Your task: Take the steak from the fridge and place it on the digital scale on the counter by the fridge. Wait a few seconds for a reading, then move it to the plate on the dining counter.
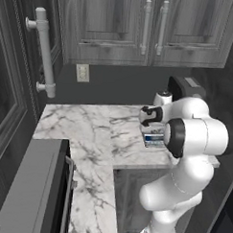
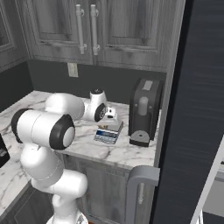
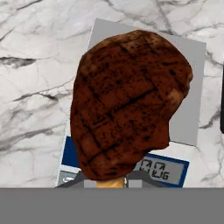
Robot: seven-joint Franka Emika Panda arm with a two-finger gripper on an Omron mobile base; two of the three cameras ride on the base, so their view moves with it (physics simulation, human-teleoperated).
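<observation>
You're in the weighing step now: the steak [image 3: 127, 103] hangs right over the digital scale [image 3: 192, 87], and in the hand view it covers most of the grey platform, with the blue display strip peeking out below it. The fingers are pinched nearly together on the steak's near edge, where a pale bit shows at the bottom of the meat, so the gripper [image 2: 106, 119] is carrying it. Whether the meat already rests on the scale or hangs just above it, you can't tell from here; the display seems to read zeros, which hints it isn't bearing down yet. Your next move, I'd judge, is a short straight lowering onto the scale, then spread the fingers and back off so the reading can settle before you pick it up again for the plate. Keep it centred on the scale, since the steak is nearly as wide as the platform from this angle and could overhang the display. Watch the black boxy appliance [image 2: 145, 111]: it stands just beside the scale, on the fridge side, and the hand has little room that way. Away from the scale on the other side, the marble table [image 1: 84, 126] lies bare, so retreat in that direction. Behind the scale sits a wall outlet [image 1: 82, 73], well clear.
</observation>
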